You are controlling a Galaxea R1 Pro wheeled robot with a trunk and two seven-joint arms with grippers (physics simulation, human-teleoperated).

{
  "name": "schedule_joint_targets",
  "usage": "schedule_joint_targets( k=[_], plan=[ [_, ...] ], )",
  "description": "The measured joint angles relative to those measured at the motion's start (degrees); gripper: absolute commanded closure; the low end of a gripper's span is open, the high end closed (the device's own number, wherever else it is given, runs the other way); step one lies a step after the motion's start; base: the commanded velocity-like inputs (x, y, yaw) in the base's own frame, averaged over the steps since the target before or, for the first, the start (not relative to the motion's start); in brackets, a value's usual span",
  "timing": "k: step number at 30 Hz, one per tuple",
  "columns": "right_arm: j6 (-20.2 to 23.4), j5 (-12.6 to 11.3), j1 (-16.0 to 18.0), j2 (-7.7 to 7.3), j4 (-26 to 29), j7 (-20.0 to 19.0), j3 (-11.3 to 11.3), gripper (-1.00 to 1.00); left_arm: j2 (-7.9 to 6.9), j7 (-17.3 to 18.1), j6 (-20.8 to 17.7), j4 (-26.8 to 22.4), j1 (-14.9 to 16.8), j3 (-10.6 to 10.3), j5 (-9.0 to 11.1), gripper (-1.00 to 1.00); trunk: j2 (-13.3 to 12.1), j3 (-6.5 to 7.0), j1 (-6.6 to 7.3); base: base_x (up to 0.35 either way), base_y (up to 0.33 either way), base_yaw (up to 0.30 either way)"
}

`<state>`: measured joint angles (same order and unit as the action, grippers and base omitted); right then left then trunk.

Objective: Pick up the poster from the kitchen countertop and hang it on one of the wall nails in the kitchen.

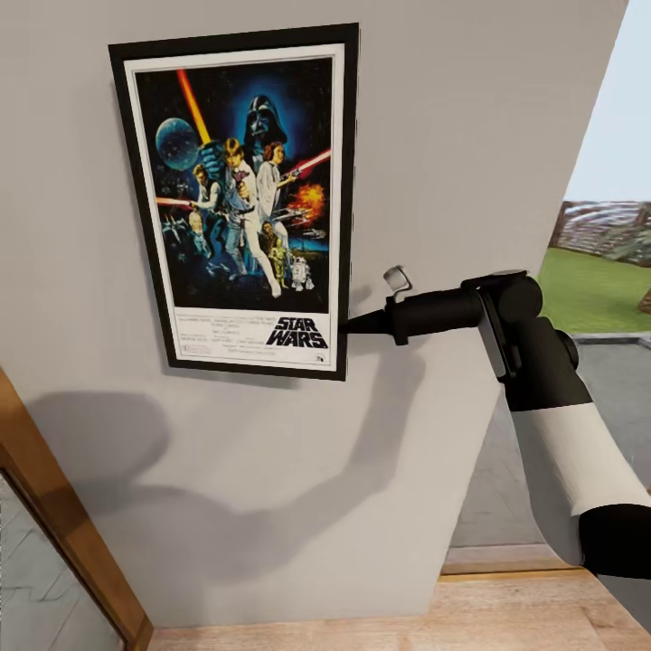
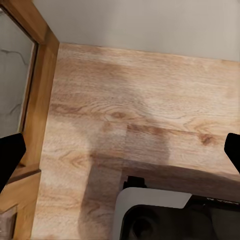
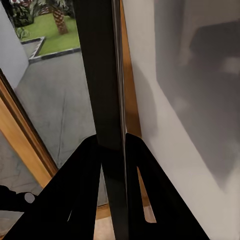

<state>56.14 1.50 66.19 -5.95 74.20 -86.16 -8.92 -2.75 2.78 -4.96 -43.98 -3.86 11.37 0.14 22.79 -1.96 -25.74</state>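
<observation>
Nearby: wooden door frame (image 1: 63, 506) below poster (image 1: 240, 199), wall (image 1: 452, 136) behind.

Wall nail: hidden behind poster (image 1: 244, 199), cannot be located. Right hand (image 1: 348, 323): fingertips hidden at poster's lower right frame edge. In right wrist view, poster (image 3: 102, 100) edge-on, cut off at both ends. Left hand (image 2: 120, 155): fingers cut by picture edges.
</observation>
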Motion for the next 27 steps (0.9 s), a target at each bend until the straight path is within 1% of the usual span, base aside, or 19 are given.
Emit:
schedule_joint_targets(
  k=[10, 27],
  plan=[
    [0.0, -0.02, 0.0, 0.0, -0.01, 0.0, 0.0, 1.0, 0.0, 0.0, 0.01, 0.03, 0.0, -0.01, 0.02, -1.0, 0.0, 0.0, 0.0, 0.0, 0.102, 0.0],
    [0.0, 0.04, 0.0, 0.01, -0.03, 0.01, 0.32, 1.0, -0.01, -0.01, 0.01, 0.02, 0.0, -0.01, 0.01, -1.0, 0.0, 0.0, 0.0, 0.0, 0.008, 0.0]
  ],
)
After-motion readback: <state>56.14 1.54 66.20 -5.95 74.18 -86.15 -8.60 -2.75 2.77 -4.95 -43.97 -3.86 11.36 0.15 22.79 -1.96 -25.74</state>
